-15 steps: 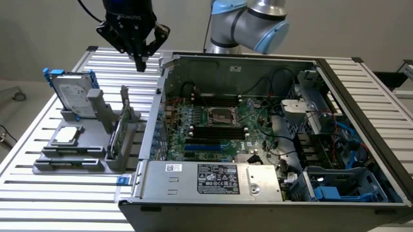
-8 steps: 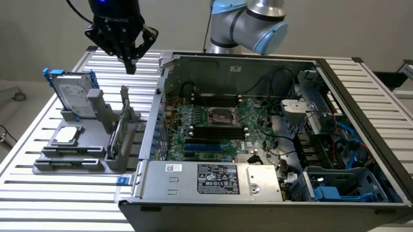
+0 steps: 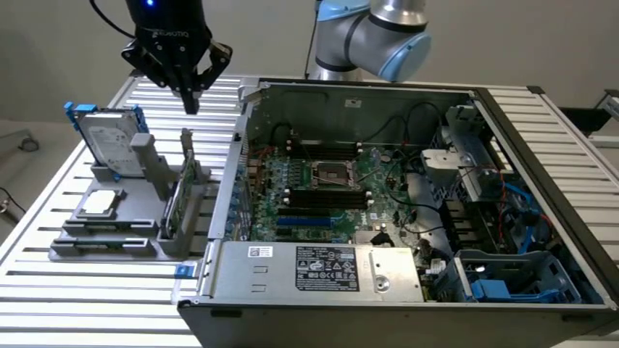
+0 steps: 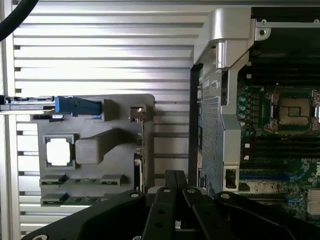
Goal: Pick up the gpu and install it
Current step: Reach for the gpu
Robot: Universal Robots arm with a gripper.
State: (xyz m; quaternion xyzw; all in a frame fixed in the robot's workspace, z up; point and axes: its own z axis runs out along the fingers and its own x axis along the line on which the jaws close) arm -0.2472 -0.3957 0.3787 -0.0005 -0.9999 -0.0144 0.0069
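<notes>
Hovering above the upright gpu, the tool is pressed together, holding nothing.

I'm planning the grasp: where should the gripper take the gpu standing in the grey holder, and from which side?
Probably its upper long edge, coming straight down from above. The gpu stands on edge in the grey holder, lower part seated in a slot, top edge free; the thin card suits a pinch across its flat faces.
</notes>
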